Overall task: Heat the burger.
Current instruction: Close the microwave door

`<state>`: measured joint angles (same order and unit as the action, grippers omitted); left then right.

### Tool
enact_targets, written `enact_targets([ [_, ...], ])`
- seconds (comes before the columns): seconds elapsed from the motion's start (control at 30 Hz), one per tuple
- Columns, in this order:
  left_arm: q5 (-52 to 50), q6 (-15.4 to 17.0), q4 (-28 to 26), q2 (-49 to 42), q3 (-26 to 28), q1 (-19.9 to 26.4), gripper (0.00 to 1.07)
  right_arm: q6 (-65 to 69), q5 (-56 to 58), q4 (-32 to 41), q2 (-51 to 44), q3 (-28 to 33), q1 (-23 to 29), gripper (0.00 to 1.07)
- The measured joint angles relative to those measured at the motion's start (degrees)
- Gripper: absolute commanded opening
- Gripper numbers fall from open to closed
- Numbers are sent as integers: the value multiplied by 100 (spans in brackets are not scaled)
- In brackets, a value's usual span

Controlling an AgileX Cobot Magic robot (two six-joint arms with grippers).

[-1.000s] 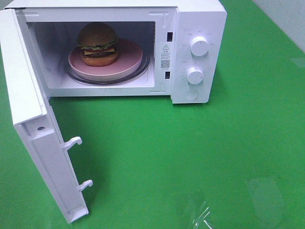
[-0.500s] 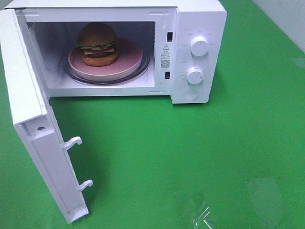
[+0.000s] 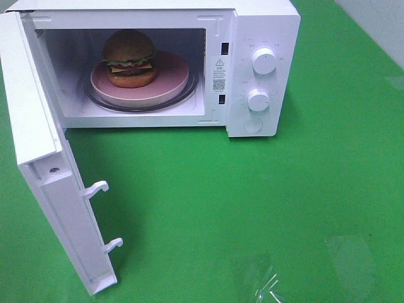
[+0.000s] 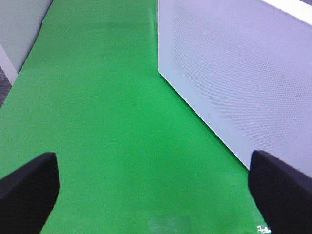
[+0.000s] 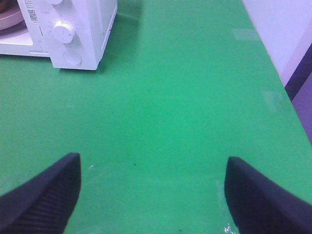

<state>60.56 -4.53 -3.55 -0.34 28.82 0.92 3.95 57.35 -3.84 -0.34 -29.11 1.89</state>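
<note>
While the burger (image 3: 130, 58) sits near the pink plate's (image 3: 175, 79) left edge inside the microwave (image 3: 278, 31), door (image 3: 53, 202) wide, left gripper (image 4: 155, 192) and right gripper (image 5: 153, 195) gape empty; a glancing push might skid the oven, not latch it.

The microwave (image 3: 265, 25) is white, the plate (image 3: 173, 79) pink, the burger (image 3: 129, 57) brown-bunned, the table (image 3: 252, 202) green.

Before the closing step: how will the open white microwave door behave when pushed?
The flat white microwave door looks stiff and hinged, so it likely swings, not flexes. Its two hooked latches seem thin, possibly fragile.
</note>
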Motion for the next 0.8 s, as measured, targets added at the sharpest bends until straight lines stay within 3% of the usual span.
enact_targets([
  [0.5, -138, 0, 17, 0, 69, 0, 95, 0, 0, 0, 0, 0, 0, 76],
  [0.53, -315, 0, 86, 29, 138, 0, 88, 0, 6, 0, 0, 0, 0, 76],
  [0.57, -315, 0, 86, 29, 138, 0, 88, 0, 6, 0, 0, 0, 0, 76],
  [0.6, -510, 0, 189, 155, 166, 0, 76, 0, 6, 0, 0, 0, 0, 76],
  [0.63, -510, 0, 189, 155, 166, 0, 76, 0, 6, 0, 0, 0, 0, 76],
  [0.67, -676, 0, 264, 304, 172, 0, 65, 0, 6, 0, 0, 0, 0, 76],
  [0.7, -676, 0, 264, 304, 172, 0, 65, 0, 6, 0, 0, 0, 0, 76],
  [0.73, -842, 0, 309, 481, 172, 0, 51, 0, 6, 0, 0, 0, 0, 76],
  [0.77, -842, 0, 309, 481, 172, 0, 51, 0, 6, 0, 0, 0, 0, 76],
  [0.8, -1054, 0, 321, 699, 172, 0, 38, 0, 6, 0, 0, 0, 0, 76],
])
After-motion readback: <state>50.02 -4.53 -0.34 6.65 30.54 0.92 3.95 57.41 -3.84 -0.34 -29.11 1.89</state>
